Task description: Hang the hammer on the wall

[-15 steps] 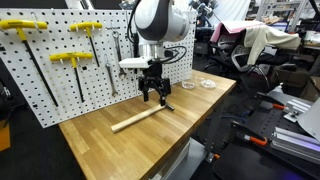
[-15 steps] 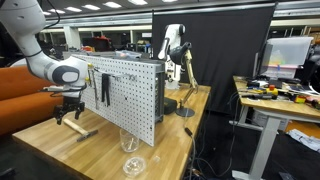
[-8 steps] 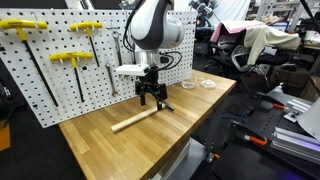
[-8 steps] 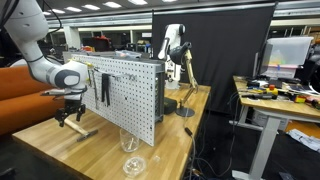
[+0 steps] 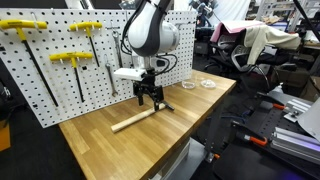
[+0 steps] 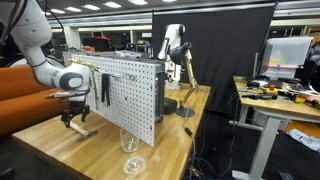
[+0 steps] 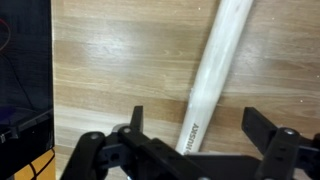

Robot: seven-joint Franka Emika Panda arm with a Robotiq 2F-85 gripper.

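Compared with a second ago, the gripper (image 5: 148, 100) is sitting lower over the hammer (image 5: 138, 120), near the head end. The hammer itself is lying where it lay.

Hammer: it is lying flat on the wooden tabletop (image 5: 150, 150), in front of the wall and not touching it. In an exterior view its small dark head is pointing toward the far end of the tabletop and its pale handle is running back toward the near edge. In the wrist view the handle (image 7: 215, 75) is crossing the picture on a slant, with dark lettering showing on it near the jaws.

Gripper: it is pointing straight down and hanging just above the handle, near the head end. The jaws are standing wide apart, one to each side of the handle, and are holding nothing.

Wall: the white pegboard is standing upright on the tabletop, just behind the gripper. Yellow T-handled tools (image 5: 70, 58) are hanging on it, well apart from the hammer.

Surroundings: two clear glass dishes (image 5: 207, 84) are resting at the far end of the tabletop, well away from the hammer and the gripper.
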